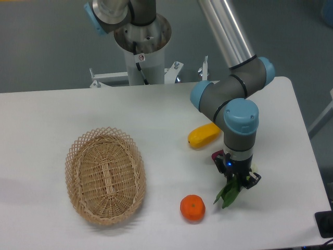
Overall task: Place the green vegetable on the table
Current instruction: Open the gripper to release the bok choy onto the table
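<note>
The green vegetable hangs from my gripper at the right front of the white table. Its green leaves point down and left, close to or just touching the tabletop. Its pale stem end is hidden between the fingers. The gripper points down and is shut on the vegetable. The arm's wrist stands right above it.
An orange lies just left of the vegetable. A yellow oblong fruit lies behind the gripper, with a small magenta piece beside the wrist. A woven wicker basket sits at the left. The table's right edge is near.
</note>
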